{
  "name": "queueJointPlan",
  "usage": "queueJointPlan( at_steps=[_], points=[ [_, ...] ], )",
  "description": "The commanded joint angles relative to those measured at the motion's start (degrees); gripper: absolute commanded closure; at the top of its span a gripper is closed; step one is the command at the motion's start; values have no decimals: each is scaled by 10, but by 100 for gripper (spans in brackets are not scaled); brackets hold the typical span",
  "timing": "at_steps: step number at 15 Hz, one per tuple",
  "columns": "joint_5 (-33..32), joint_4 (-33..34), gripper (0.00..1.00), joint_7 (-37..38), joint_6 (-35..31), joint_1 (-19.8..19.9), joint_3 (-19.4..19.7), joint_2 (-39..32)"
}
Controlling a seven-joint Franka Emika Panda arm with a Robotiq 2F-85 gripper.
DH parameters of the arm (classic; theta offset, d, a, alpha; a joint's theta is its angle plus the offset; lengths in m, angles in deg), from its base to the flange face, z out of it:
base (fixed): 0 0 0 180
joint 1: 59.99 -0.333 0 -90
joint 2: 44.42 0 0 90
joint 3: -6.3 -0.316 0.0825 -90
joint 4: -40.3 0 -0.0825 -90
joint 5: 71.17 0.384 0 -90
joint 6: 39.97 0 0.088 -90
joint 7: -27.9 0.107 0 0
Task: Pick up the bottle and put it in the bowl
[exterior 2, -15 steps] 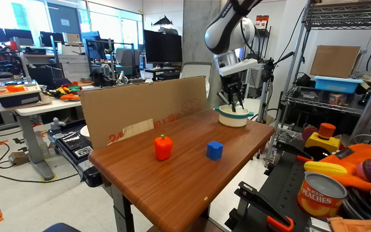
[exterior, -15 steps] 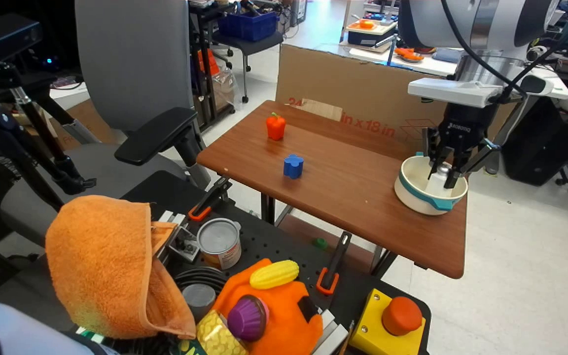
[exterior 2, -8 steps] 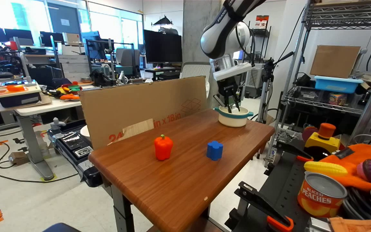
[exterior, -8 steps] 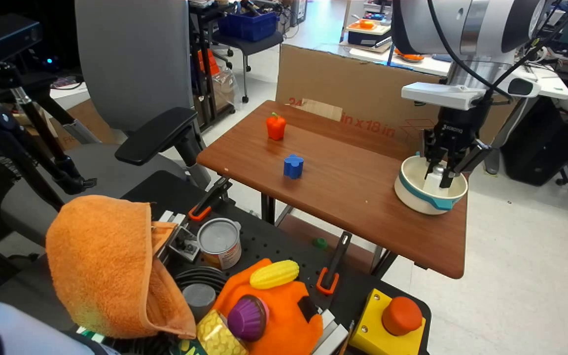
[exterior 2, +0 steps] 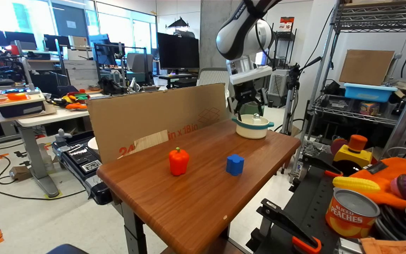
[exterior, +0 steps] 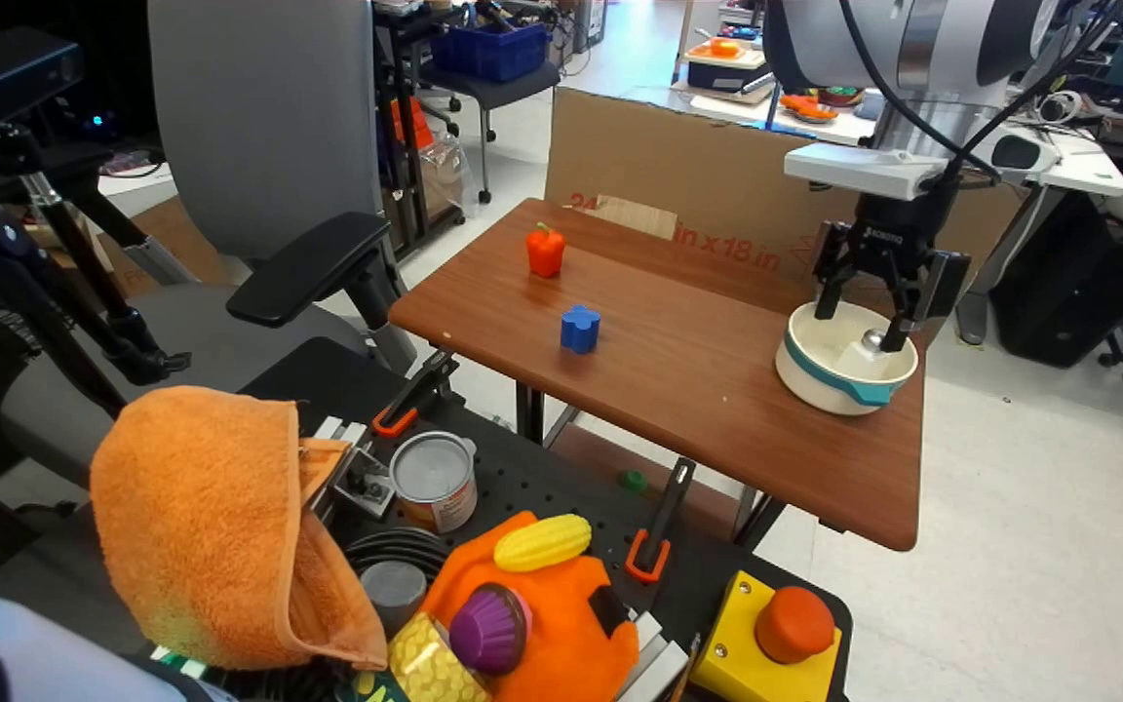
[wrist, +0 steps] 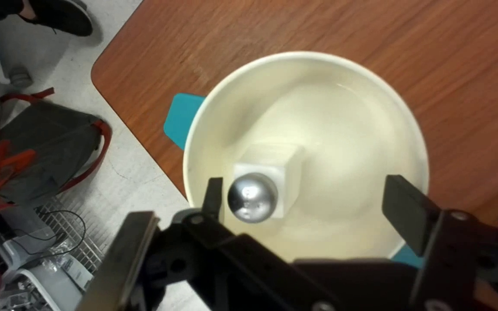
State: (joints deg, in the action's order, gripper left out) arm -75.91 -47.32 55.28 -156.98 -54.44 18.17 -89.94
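Note:
The bottle, white and squarish with a silver cap, stands roughly upright inside the bowl, near one side of the wall. Cream inside with a teal band and handles, the bowl rests near the table's far end. Above it my gripper has its jaws spread wide. In the wrist view the bottle's cap lies between the fingertips, close to the left finger with a small gap showing, and far from the right finger. Nothing is gripped. The bottle's base is partly hidden from this angle.
A red-orange pepper and a blue flower-shaped block sit on the wooden table. A cardboard sheet stands along one edge. A black cart with clamps, a can and toy food flanks the table.
My gripper was shut on the bottle inside the bowl; its fingers have since spread apart and let the bottle go. The arm and the bowl have shifted slightly sideways.

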Motion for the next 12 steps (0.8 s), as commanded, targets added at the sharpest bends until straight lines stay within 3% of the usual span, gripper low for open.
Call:
queueJointPlan(
  at_steps=[1,6,7,8,12],
  points=[
    [28,-52,0,-46,-9,5,-14,70],
    [59,-120,0,-114,29,5,-33,194],
    [65,-109,0,-117,80,5,-36,203],
    [51,-79,0,-95,39,2,-26,157],
    [51,-84,0,-96,49,3,-27,168]
  ],
)
